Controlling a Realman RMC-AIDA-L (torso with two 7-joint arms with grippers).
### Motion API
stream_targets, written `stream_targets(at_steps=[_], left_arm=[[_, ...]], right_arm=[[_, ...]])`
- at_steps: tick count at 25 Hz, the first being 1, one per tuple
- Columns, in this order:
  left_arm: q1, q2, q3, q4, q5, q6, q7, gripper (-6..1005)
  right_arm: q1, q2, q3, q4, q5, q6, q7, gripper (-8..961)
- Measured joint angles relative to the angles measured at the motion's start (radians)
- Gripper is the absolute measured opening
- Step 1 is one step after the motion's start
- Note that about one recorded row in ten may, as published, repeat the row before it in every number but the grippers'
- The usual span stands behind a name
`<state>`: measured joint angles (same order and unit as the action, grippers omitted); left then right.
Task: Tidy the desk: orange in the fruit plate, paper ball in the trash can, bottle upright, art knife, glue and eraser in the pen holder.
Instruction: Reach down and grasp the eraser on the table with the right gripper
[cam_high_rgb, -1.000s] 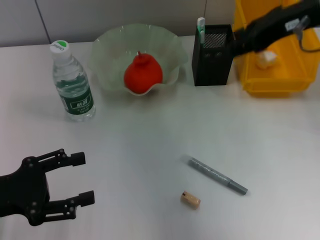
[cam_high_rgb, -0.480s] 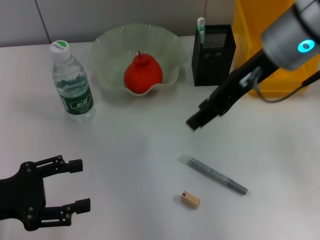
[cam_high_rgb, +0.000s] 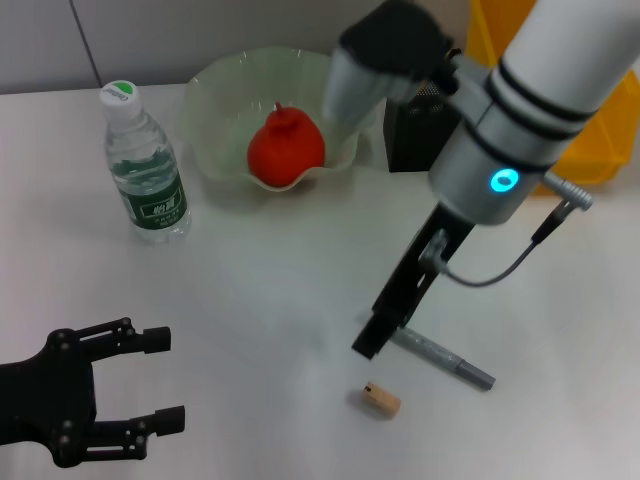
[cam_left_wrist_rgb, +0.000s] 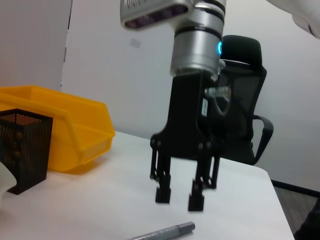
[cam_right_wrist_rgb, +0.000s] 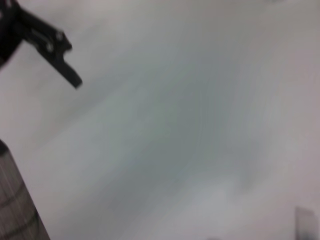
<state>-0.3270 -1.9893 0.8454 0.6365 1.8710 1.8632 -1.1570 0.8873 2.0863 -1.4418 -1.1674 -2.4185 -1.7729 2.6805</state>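
The right gripper (cam_high_rgb: 367, 340) hangs fingers-down over the desk (cam_high_rgb: 260, 290), jaws spread with nothing between them. The grey art knife (cam_high_rgb: 440, 356) lies right under and beside its tips; whether they touch cannot be told. The eraser (cam_high_rgb: 381, 399) lies near, on the robot's side of the jaws. Beyond them, the orange (cam_high_rgb: 286, 148) sits in the plate (cam_high_rgb: 215, 90), the bottle (cam_high_rgb: 146, 177) stands upright, and the arm partly hides the pen holder (cam_high_rgb: 405, 140) and trash can (cam_high_rgb: 600, 150). The left gripper (cam_high_rgb: 160, 380) rests well apart, jaws spread, empty.
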Motion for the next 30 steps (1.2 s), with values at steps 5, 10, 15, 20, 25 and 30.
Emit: stream_targets(at_steps=[5, 10, 15, 20, 25, 30], left_arm=[[0.000, 0.001, -0.004, 0.000, 0.011, -0.002, 0.000, 834], [0.001, 0.002, -0.008, 0.000, 0.028, -0.003, 0.000, 834], [0.003, 0.007, -0.001, 0.009, 0.034, 0.004, 0.007, 834], [-0.001, 0.009, 0.000, 0.008, 0.063, 0.016, 0.036, 833], [-0.002, 0.009, 0.000, 0.008, 0.067, 0.019, 0.042, 833], [-0.003, 0.012, 0.000, 0.004, 0.069, 0.020, 0.042, 833]], right_arm=[[0.008, 0.001, -0.136, 0.011, 0.000, 0.048, 0.056, 551], [0.025, 0.003, -0.244, 0.012, 0.000, 0.073, 0.119, 551], [0.047, 0.006, -0.332, 0.020, 0.013, 0.085, 0.183, 549], [0.072, 0.006, -0.359, 0.068, 0.036, 0.111, 0.222, 548], [0.093, 0.006, -0.396, 0.123, 0.049, 0.143, 0.242, 546], [0.114, 0.006, -0.444, 0.158, 0.072, 0.178, 0.248, 545]])
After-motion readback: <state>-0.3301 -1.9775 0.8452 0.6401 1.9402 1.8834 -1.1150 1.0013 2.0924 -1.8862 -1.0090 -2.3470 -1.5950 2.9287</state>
